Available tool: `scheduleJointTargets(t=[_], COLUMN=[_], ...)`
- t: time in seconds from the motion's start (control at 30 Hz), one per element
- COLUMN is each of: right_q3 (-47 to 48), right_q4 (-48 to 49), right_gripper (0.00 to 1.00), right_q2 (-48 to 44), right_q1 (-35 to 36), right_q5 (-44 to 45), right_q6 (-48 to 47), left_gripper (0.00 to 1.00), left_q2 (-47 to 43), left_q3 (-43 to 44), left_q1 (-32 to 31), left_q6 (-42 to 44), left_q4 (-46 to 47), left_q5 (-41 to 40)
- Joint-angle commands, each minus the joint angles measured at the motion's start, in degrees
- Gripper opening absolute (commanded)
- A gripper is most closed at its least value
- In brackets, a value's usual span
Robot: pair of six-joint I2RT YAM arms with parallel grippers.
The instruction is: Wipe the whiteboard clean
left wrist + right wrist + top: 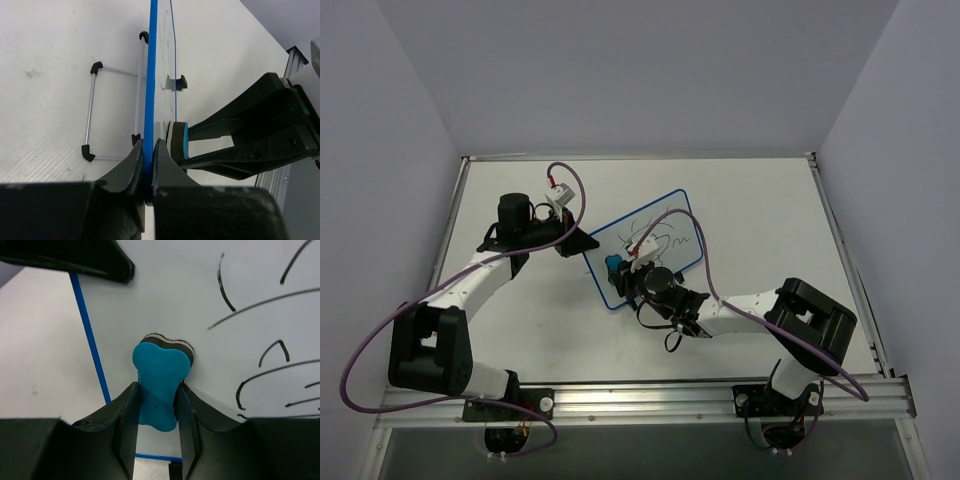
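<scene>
- Here, the left tool (148,150) pinches the board's (148,75) blue edge.
- Right tool (157,387) pinches the eraser (162,365), pressed on the board beside doodles (260,310).

Robotics lab cell: white counter (760,200) boxed by plain walls (640,70) at 9, 12 and 3 o'clock; aluminium rail (650,400) at 6 o'clock carries two cabled arms (470,285).

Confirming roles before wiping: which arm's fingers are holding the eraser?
The right fingers, shut on the blue eraser set against the whiteboard; the left fingers instead pinch the board's blue frame edge.
</scene>
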Motion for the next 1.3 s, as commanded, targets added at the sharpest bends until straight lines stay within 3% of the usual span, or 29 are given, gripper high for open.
scheduleJointTargets(t=[0.0, 0.17, 0.73, 0.87, 1.13, 1.27], right_q3=[-1.59, 2.45, 5.7, 9.39, 15.72, 16.07], right_q4=[2.02, -1.05, -3.51, -6.68, -10.55, -9.76], right_gripper=[0.0, 0.0, 0.0, 0.0, 0.0, 0.0], right_q2=[-0.69, 0.89, 1.25, 1.6, 2.65, 3.71], right_q1=[-0.17, -2.54, -22.05, -20.92, -8.1, -5.45], right_q5=[4.63, 7.54, -4.76, -7.3, -2.65, -2.04], right_q6=[1.01, -1.89, -0.75, -1.45, -2.78, -1.54], left_gripper=[0.02, 0.02, 0.02, 0.02, 0.02, 0.02], left_q2=[0.73, 0.64, -0.24, -0.06, -0.41, -0.32], left_q3=[-1.52, -1.52, -1.88, -1.7, -1.79, -1.79], left_q1=[0.18, -0.35, -0.88, -0.97, -1.05, -1.14], left_q6=[14.05, 14.4, 15.01, 15.1, 15.37, 15.45], left_q4=[-0.92, -1.45, -1.63, -1.71, -1.89, -1.98], left_q5=[-11.76, -12.02, -12.29, -12.38, -12.64, -12.64])
